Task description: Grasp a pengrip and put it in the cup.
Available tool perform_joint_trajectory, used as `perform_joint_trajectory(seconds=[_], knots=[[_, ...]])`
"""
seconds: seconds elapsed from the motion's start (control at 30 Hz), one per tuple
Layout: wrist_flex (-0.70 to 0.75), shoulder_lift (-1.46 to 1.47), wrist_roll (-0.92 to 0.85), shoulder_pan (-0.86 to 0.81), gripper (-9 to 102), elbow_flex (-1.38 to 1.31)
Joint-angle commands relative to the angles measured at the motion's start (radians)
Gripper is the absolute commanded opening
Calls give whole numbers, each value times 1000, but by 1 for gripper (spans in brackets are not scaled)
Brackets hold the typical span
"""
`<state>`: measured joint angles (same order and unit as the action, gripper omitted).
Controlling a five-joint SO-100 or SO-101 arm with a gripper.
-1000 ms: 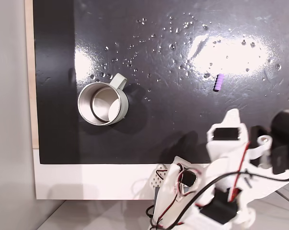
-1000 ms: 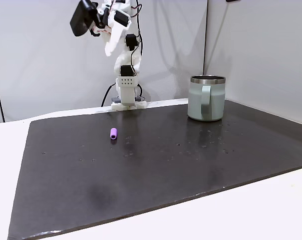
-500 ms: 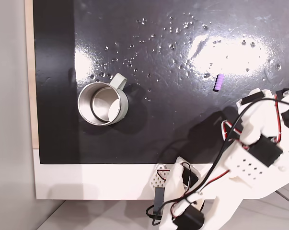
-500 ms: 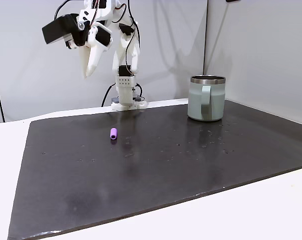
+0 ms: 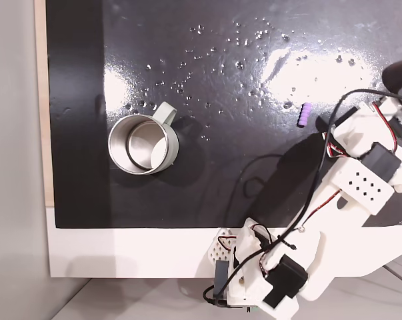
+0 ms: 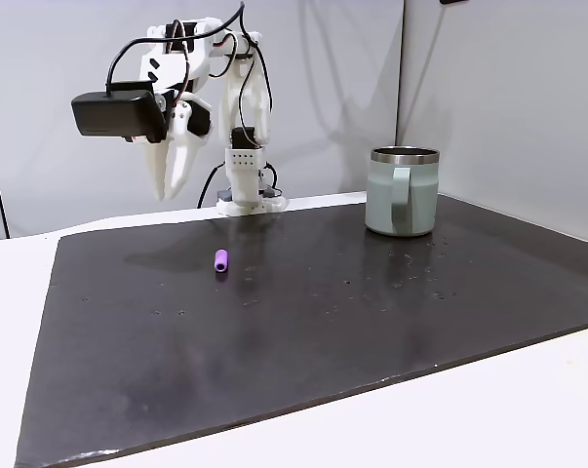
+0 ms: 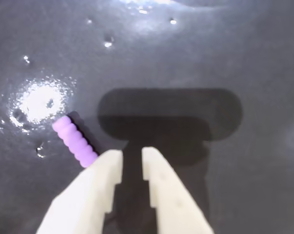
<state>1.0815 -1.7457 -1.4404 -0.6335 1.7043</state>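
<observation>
The pengrip point(image 7: 74, 141) is lying on its side on the black mat point(image 6: 372, 322), well apart from the cup point(image 6: 401, 191), with nothing touching it. Judging by its ribbed, rubbery surface and tiny size, it is likely very light and soft, so it is apt to roll or skid if nudged on the glossy mat, and to squash slightly under pressure. The best hold is probably across its short width at mid-length, with the fingers straddling the ribs.

The gripper point(image 7: 131, 158) is hanging above the mat near the pengrip, pointing down. In the wrist view its two pale fingers point(image 7: 98, 190) are standing nearly together, with only a narrow slit between the tips, and they are holding nothing. The pengrip is sitting just beside the left fingertip in that view, outside the slit. The jaws appear too narrow to admit the pengrip, so they would need widening and shifting toward it
</observation>
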Motion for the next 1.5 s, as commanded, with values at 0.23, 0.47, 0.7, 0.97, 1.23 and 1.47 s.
perform_joint_trajectory(seconds=[0.23, 0.47, 0.7, 0.97, 1.23, 1.47], knots=[[-98, 48, -18, 100, 28, -66], [-242, 97, -95, 132, 33, -8], [-311, 192, -124, 129, 33, 9], [-548, 173, -163, 114, 33, 278], [-612, 54, -153, 133, 30, 479], [-672, -44, -172, 135, 12, 624]])
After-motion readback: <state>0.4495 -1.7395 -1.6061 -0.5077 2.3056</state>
